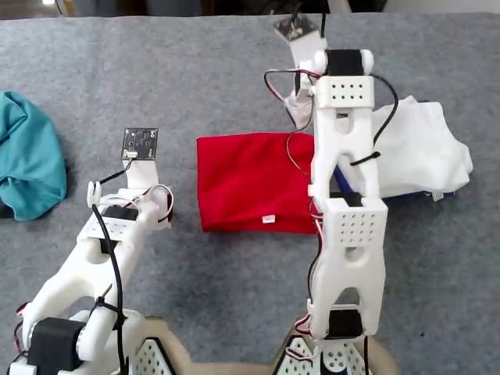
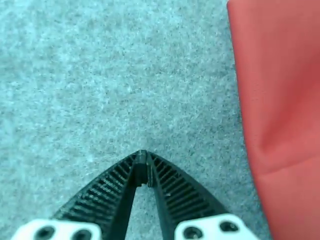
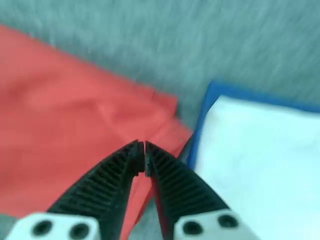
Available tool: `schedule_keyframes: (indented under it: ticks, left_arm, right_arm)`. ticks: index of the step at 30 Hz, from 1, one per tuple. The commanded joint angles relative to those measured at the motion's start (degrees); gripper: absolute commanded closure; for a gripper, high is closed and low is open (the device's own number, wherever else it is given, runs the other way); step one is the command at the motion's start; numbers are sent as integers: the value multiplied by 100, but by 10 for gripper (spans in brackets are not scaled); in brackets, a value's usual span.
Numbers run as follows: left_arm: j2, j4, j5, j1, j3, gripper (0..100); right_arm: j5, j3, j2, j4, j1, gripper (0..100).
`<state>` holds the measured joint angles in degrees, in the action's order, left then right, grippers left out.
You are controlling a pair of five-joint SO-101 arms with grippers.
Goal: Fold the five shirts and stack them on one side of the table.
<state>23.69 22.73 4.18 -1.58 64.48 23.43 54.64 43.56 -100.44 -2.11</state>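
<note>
Right gripper [image 3: 140, 148], nearer, sat at red shirt's [image 1: 250, 183] 1 o'clock corner, left gripper [image 2: 142, 156] off its 9 o'clock edge, both jaws pinched together, empty.

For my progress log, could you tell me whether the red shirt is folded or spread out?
Folded: the red shirt lies as a neat rectangle.

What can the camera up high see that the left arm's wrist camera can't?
Up high: a crumpled teal shirt and a white shirt on opposite sides of the table. Left wrist: a close look at the left gripper, its black ribbed fingers shut together. Both: the flat red shirt and the grey felt table cover.
</note>
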Motion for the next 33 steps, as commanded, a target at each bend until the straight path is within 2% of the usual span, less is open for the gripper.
schedule_keyframes:
  ticks: [1, 4, 8, 13, 18, 21, 27, 33]
  left_arm:
    - [132, -79, 35, 48, -57, 971]
    - [132, -79, 35, 48, -57, 971]
    - [132, -79, 35, 48, -57, 971]
    - [132, -79, 35, 48, -57, 971]
    - [132, -79, 35, 48, -57, 971]
    - [132, -79, 35, 48, -57, 971]
    - [132, -88, 35, 48, -57, 971]
    - [132, -88, 35, 48, -57, 971]
  right_arm:
    - [26, -1692, -910, 9, -308, 985]
    - [105, -2738, -1516, 747, -448, 985]
    - [70, -3345, -1798, 1996, -255, 985]
    - [79, -3662, -1191, 3464, 123, 984]
    - [97, -3415, -347, 4105, 316, 984]
    - [70, -3046, -136, 3833, 360, 984]
    - [105, -2026, -435, 1925, 176, 985]
    - [114, -989, -971, 826, 44, 985]
